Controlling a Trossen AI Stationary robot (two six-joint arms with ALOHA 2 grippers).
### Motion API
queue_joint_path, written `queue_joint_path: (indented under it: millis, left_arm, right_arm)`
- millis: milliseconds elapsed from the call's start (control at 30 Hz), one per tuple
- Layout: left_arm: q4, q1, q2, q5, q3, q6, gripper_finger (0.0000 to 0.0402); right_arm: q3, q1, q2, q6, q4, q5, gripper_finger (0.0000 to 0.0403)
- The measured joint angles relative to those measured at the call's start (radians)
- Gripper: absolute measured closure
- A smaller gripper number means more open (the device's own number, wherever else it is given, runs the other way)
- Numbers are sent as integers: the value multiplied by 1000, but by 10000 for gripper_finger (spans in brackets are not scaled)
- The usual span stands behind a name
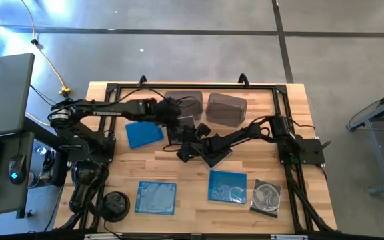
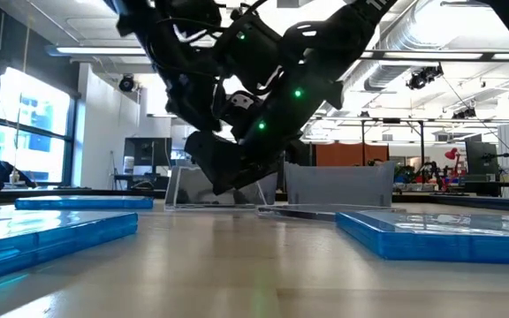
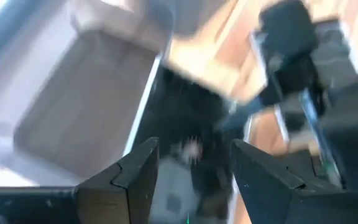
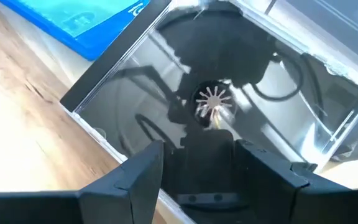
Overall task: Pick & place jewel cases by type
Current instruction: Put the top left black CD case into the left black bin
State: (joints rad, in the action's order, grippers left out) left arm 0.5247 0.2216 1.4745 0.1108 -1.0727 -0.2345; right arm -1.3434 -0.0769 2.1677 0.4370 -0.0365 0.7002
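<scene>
Two arms meet over the middle of the table (image 1: 192,193), both folded low. Left arm reaches from its base at the left edge across toward centre; its claw (image 1: 177,123) sits beside the left smoky grey bin (image 1: 184,103), over a dark jewel case (image 3: 185,124) that lies next to the bin wall. Left claw fingers (image 3: 135,171) stand apart, nothing between them, the case seen in the gap below.

Right arm stretches from the right edge, elbow bent, wrist angled down and leftward. Right claw (image 1: 191,148) hovers close over the same dark jewel case (image 4: 216,99), black tray with a bare centre hub under a clear lid. Fingers spread wide to either side of the case's near edge; no grip visible. This case lies on the table just beside a blue jewel case (image 1: 143,133) left of centre.

From the low view both arms crowd together above the table, wrists pitched steeply down, green indicator lights showing on the dark housings.

Second bin (image 1: 227,108) stands right of the first, near the far edge. Two more blue cases on the near half: one at left (image 1: 156,197), one at right (image 1: 227,186). Clear case with silver disc (image 1: 267,197) lies just right of that one. Round black object (image 1: 115,204) rests at the near left corner.
</scene>
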Motion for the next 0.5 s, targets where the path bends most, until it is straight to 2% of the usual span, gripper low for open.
queue_joint_path:
  millis: [133, 267, 367, 500]
  left_arm:
    - [205, 0, -2, -54, -50, -153, 207]
    - [315, -9, -2, -78, -6, -272, 207]
    - [294, -21, -1, -105, 64, -343, 207]
    - [173, -33, -1, -128, 148, -373, 207]
  right_arm:
    - [0, 0, 0, -18, 0, 2, 206]
    - [0, 0, 0, -19, 3, 9, 206]
    - [0, 0, 0, -19, 2, 9, 206]
    - [0, 0, 0, -47, 0, 8, 206]
